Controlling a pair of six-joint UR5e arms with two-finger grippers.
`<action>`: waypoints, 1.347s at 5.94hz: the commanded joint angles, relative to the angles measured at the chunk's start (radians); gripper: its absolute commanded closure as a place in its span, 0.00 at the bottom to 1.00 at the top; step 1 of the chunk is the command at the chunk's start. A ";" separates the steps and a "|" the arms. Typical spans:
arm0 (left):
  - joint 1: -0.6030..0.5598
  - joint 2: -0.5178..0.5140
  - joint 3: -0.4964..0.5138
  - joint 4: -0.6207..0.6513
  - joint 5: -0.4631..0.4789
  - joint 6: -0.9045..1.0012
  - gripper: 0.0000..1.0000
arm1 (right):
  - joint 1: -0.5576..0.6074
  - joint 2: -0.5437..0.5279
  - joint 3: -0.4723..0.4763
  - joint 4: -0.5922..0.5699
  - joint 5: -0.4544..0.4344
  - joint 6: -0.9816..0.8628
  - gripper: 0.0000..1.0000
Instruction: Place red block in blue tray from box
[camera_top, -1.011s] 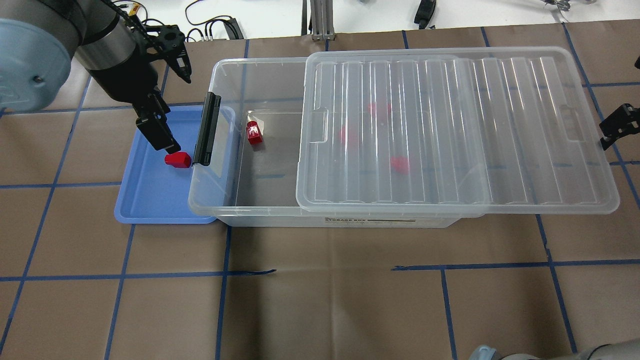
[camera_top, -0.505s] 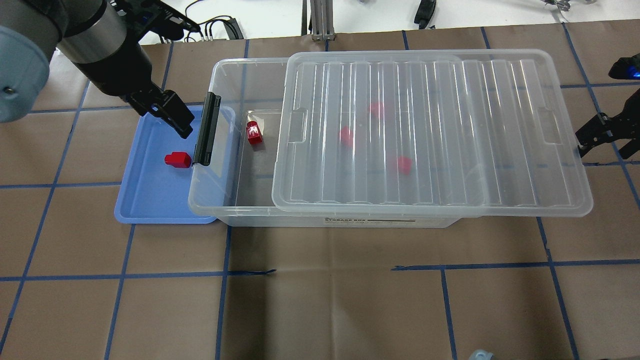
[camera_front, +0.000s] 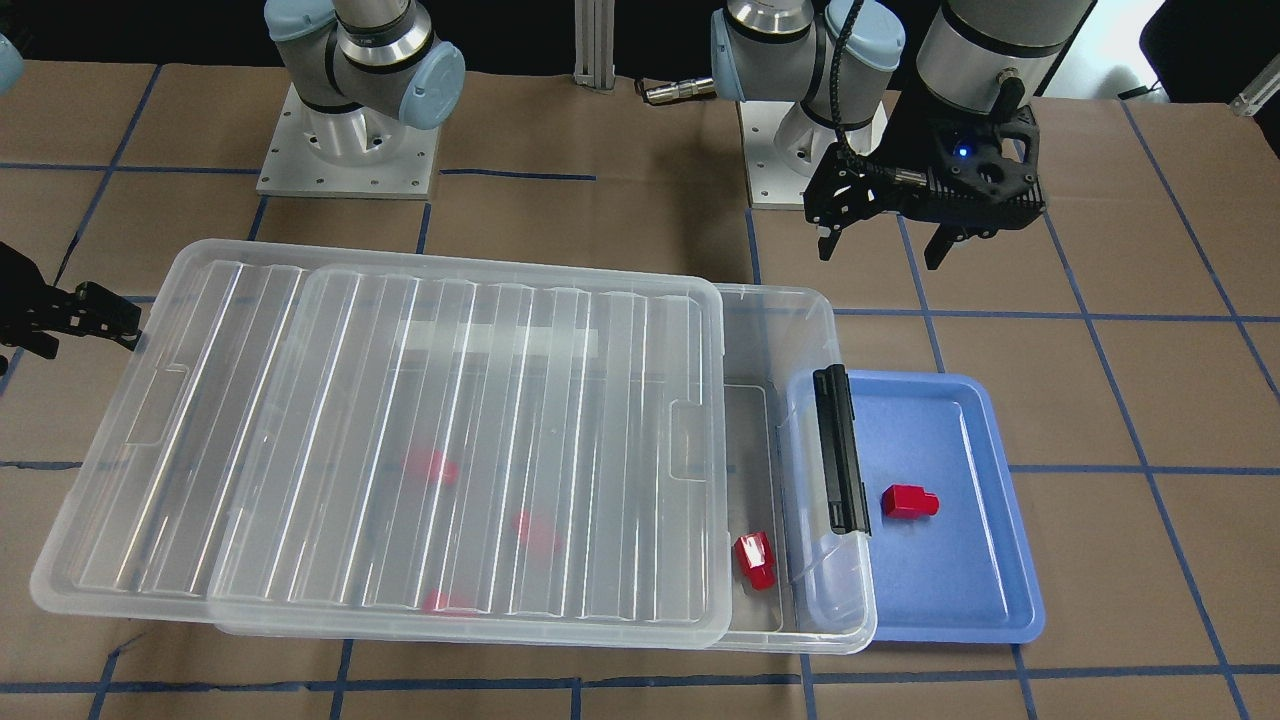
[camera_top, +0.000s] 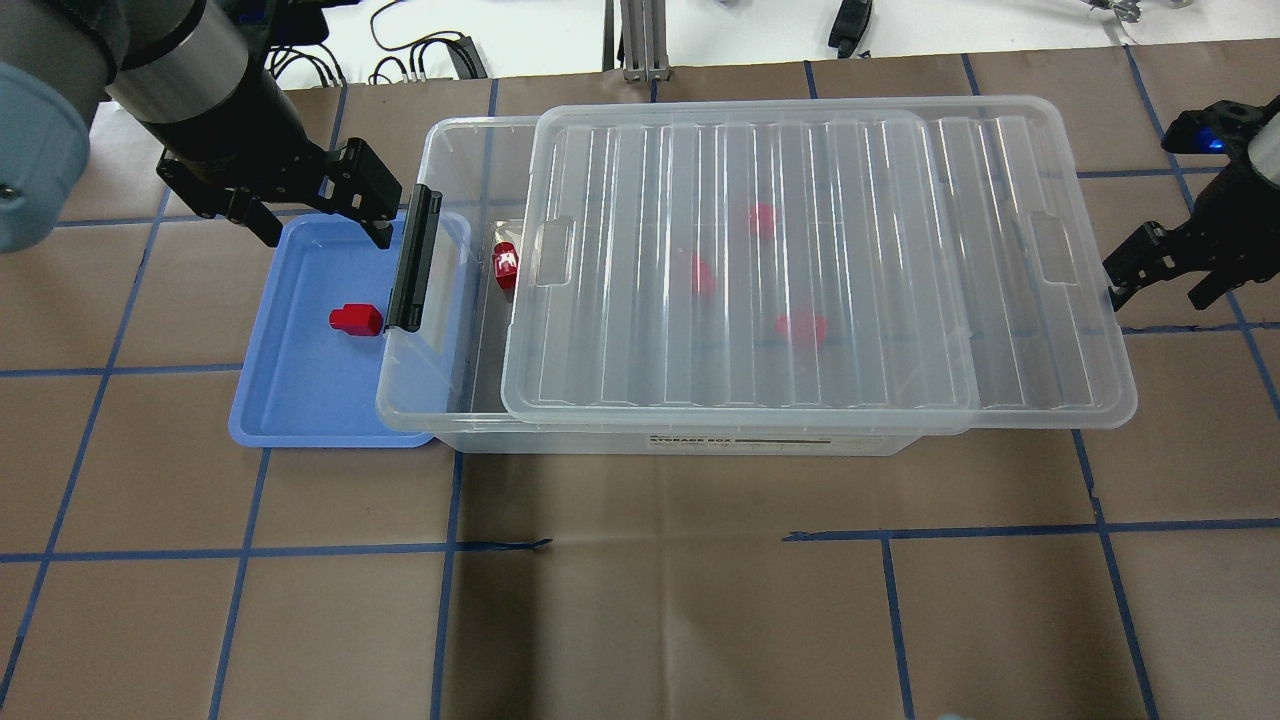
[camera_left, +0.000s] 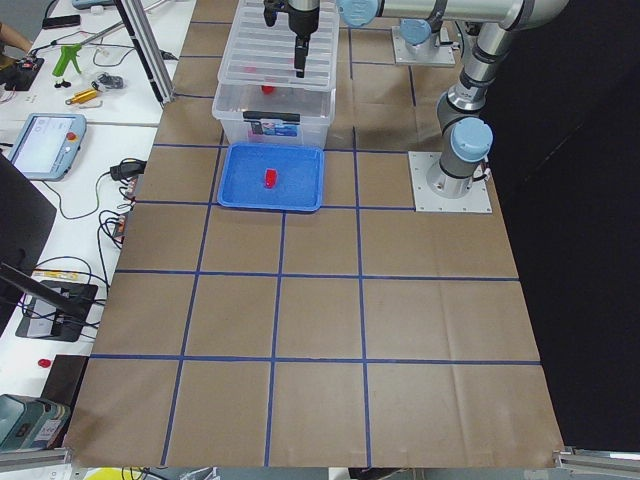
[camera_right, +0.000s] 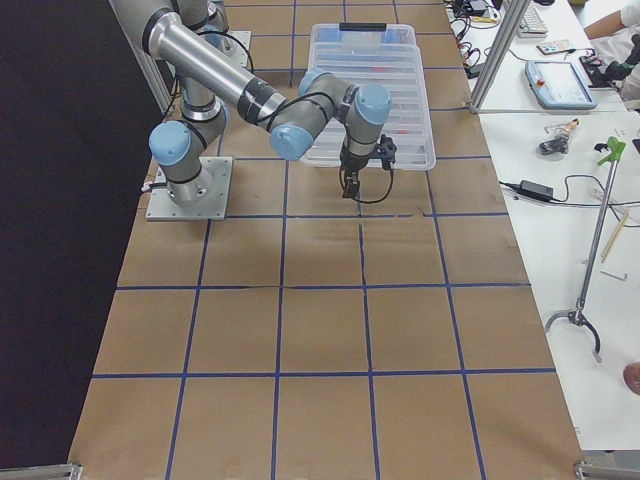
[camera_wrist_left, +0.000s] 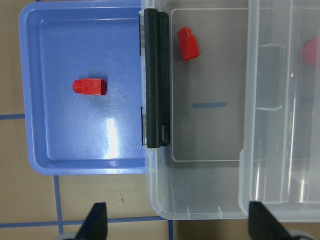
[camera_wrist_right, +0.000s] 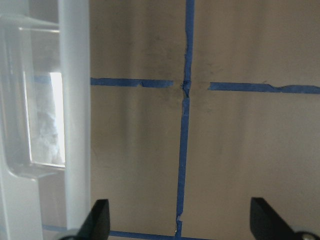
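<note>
A red block (camera_top: 355, 319) lies loose in the blue tray (camera_top: 300, 395), also in the left wrist view (camera_wrist_left: 90, 86) and front view (camera_front: 908, 501). My left gripper (camera_top: 325, 233) is open and empty, above the tray's far edge, apart from the block. The clear box (camera_top: 440, 425) has its ribbed lid (camera_top: 800, 260) over most of it. One red block (camera_top: 506, 265) lies in the uncovered left end; three more show blurred under the lid. My right gripper (camera_top: 1155, 295) is open and empty just off the lid's right edge; I cannot tell whether it touches.
The box's black latch handle (camera_top: 415, 260) and left end overhang the tray's right side. Cables and a metal post (camera_top: 640, 40) lie beyond the table's far edge. Both arm bases (camera_front: 345, 140) stand behind the box in the front view.
The lid has slid left over the box, with my right gripper following its right edge. My left gripper has drawn back from the block in the tray and turned.
</note>
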 joint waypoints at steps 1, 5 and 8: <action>-0.005 -0.001 0.002 0.002 -0.004 -0.132 0.02 | 0.056 -0.009 0.001 0.006 0.009 0.044 0.00; -0.057 -0.015 0.001 0.037 -0.005 -0.120 0.02 | 0.163 -0.015 -0.007 0.008 0.004 0.130 0.00; -0.057 -0.009 -0.010 0.043 -0.005 -0.117 0.02 | 0.168 -0.048 -0.166 0.108 -0.086 0.172 0.00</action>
